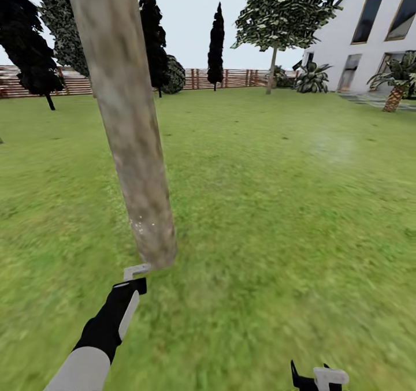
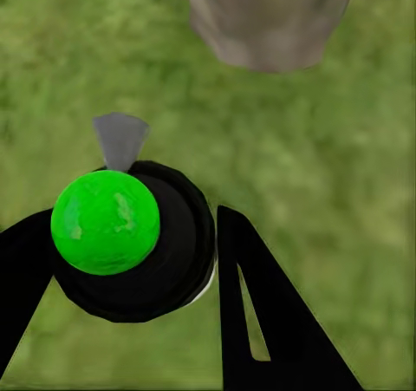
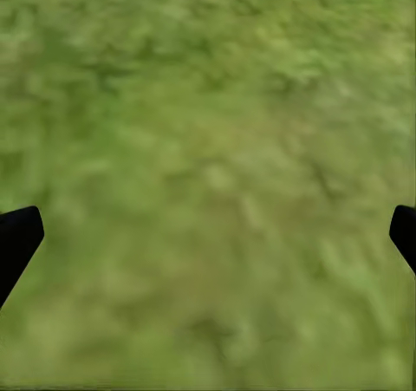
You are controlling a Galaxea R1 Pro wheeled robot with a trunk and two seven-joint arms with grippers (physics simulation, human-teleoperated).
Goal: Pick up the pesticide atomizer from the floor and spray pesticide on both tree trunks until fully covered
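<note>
Atomizer (image 2: 130, 244) in left pincer (image 2: 130, 322) — (trunk (image 1: 124, 119) close)

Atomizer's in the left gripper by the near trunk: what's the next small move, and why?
Probably raise the left gripper a little, nozzle kept toward the tree trunk. The pesticide atomizer sits near the trunk's base, where pale flecks show; the bark above looks unmarked.

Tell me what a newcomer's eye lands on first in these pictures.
First, the thick pale tree trunk rising from the grass just ahead, left of centre in the head view. Next, the left gripper clamped round the pesticide atomizer, its grey nozzle aimed at the trunk's base. Far right stands the white house.
</note>
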